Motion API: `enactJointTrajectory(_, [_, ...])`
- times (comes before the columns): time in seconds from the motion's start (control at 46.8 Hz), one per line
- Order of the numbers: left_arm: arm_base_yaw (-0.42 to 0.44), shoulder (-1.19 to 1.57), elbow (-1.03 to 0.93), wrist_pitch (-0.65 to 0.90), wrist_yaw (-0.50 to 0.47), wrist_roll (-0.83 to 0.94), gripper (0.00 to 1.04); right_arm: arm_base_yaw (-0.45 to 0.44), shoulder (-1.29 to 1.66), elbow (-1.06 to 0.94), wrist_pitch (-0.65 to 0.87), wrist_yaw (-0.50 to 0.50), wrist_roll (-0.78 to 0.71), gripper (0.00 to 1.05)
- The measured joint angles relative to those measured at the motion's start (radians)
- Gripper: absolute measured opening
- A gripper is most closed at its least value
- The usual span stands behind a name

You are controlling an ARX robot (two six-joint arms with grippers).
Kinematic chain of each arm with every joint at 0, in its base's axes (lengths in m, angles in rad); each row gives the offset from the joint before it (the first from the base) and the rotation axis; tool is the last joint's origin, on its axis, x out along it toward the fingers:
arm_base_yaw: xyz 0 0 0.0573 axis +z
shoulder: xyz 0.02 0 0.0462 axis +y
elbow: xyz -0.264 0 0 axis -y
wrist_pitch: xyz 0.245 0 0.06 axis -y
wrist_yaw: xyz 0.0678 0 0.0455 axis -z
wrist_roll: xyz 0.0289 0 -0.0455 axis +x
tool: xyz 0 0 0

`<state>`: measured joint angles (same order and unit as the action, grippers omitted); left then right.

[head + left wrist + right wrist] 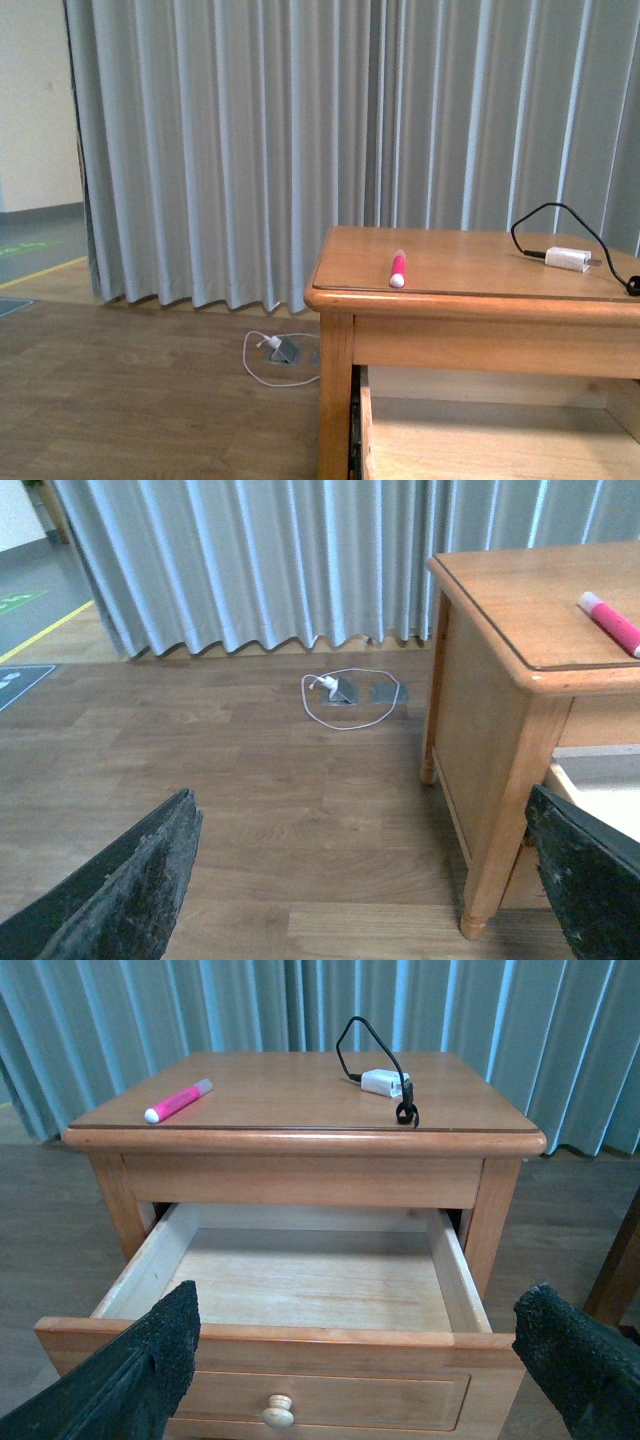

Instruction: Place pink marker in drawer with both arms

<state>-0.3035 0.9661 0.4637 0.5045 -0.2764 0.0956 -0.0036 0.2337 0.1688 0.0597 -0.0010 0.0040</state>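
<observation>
Left hand point(360, 880) and right hand point(355, 1370) both gape empty before the open drawer point(300, 1338), pink marker point(178, 1101) lying on the surface point(280, 1085) above, so grasping it likely comes next.

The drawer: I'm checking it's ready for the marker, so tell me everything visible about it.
The drawer is honey-coloured wood, pulled well out from under the table, sitting level. Its paler inside holds nothing. The front has a recessed rectangular panel with one small round knob.
</observation>
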Motion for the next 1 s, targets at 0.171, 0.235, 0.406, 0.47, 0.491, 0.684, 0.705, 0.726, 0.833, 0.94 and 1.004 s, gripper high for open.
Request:
enactJointTrajectory(0.171, [-0.087, 0.303, 0.231, 0.080, 0.034, 0.047, 0.99, 0.000, 0.000, 0.000, 0.000, 0.000, 0.000, 0.96])
enactJointTrajectory(0.235, [-0.112, 0.399, 0.317, 0.080, 0.034, 0.055, 0.99, 0.000, 0.000, 0.000, 0.000, 0.000, 0.000, 0.96])
enactJointTrajectory(0.406, [-0.160, 0.640, 0.546, 0.061, 0.046, 0.068, 0.99, 0.000, 0.000, 0.000, 0.000, 0.000, 0.000, 0.96])
enactJointTrajectory(0.47, [-0.171, 0.705, 0.616, 0.050, 0.050, 0.073, 0.99, 0.000, 0.000, 0.000, 0.000, 0.000, 0.000, 0.96])
enactJointTrajectory(0.491, [-0.175, 0.728, 0.644, 0.043, 0.052, 0.074, 0.99, 0.000, 0.000, 0.000, 0.000, 0.000, 0.000, 0.96])
enactJointTrajectory(0.684, [-0.197, 0.940, 0.916, -0.072, 0.072, 0.056, 0.99, 0.000, 0.000, 0.000, 0.000, 0.000, 0.000, 0.96])
enactJointTrajectory(0.705, [-0.197, 0.971, 0.957, -0.096, 0.072, 0.045, 0.99, 0.000, 0.000, 0.000, 0.000, 0.000, 0.000, 0.96])
enactJointTrajectory(0.726, [-0.197, 1.002, 0.997, -0.119, 0.072, 0.033, 0.99, 0.000, 0.000, 0.000, 0.000, 0.000, 0.000, 0.96])
enactJointTrajectory(0.833, [-0.197, 1.121, 1.152, -0.199, 0.091, 0.005, 0.99, 0.000, 0.000, 0.000, 0.000, 0.000, 0.000, 0.96])
enactJointTrajectory(0.94, [-0.198, 1.199, 1.267, -0.261, 0.122, -0.026, 0.99, 0.000, 0.000, 0.000, 0.000, 0.000, 0.000, 0.96])
enactJointTrajectory(1.004, [-0.200, 1.219, 1.304, -0.282, 0.131, -0.030, 0.99, 0.000, 0.000, 0.000, 0.000, 0.000, 0.000, 0.96])
